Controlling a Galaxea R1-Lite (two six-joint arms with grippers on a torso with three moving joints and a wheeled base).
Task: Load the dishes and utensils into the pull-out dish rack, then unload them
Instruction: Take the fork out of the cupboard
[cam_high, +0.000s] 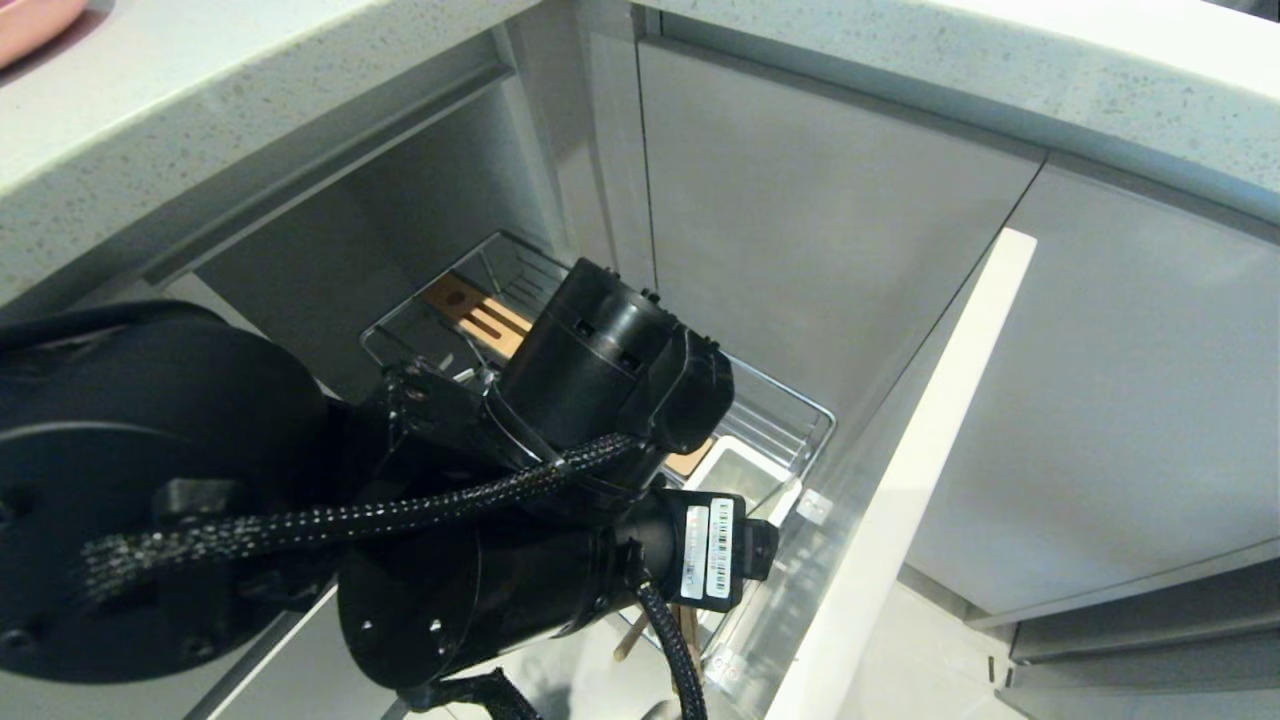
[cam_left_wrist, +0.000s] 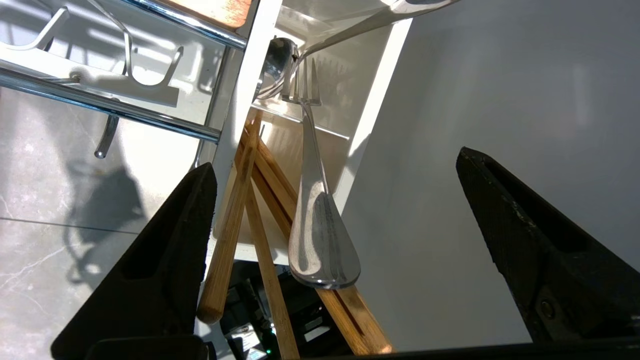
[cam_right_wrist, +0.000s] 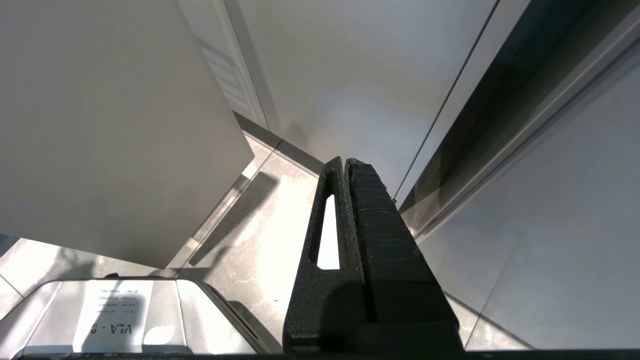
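**Mia:** Two black fingers (cam_left_wrist: 170, 250) are standing wide apart on the left gripper (cam_left_wrist: 335, 200). They are pointy, like rough wedges, and they are gripping nothing.

**Sam:** What is sitting between them?

**Mia:** The shiny silver fork (cam_left_wrist: 312, 200) is leaning there, loose. Its round handle end is pointing at the camera and its thin prongs are pointing away. The smooth wooden chopsticks (cam_left_wrist: 245, 210) are leaning just beside it, crossing each other.

**Sam:** Where are they all resting?

**Mia:** They are standing in the white plastic utensil box (cam_left_wrist: 360, 115), at the front end of the pull-out dish rack (cam_high: 790, 400). A smooth grey panel (cam_left_wrist: 500, 100) is sitting right next to the box.

**Sam:** What is lying farther back?

**Mia:** Shiny wire bars are running along the rack, with curved prongs (cam_left_wrist: 125, 70) sticking up. A light wood strip (cam_high: 480, 312) with slots is lying at the far end. In the head view the big round left arm (cam_high: 560, 420) is covering most of the rack.

**Sam:** And up high?

**Mia:** A bit of something pink (cam_high: 30, 25) is peeking over the speckled counter (cam_high: 200, 110).

**Sam:** What is the right gripper (cam_right_wrist: 347, 170) doing?

**Mia:** It is hanging over the pale floor (cam_right_wrist: 270, 240), away from the rack, with its fingers pressed together and nothing in them.
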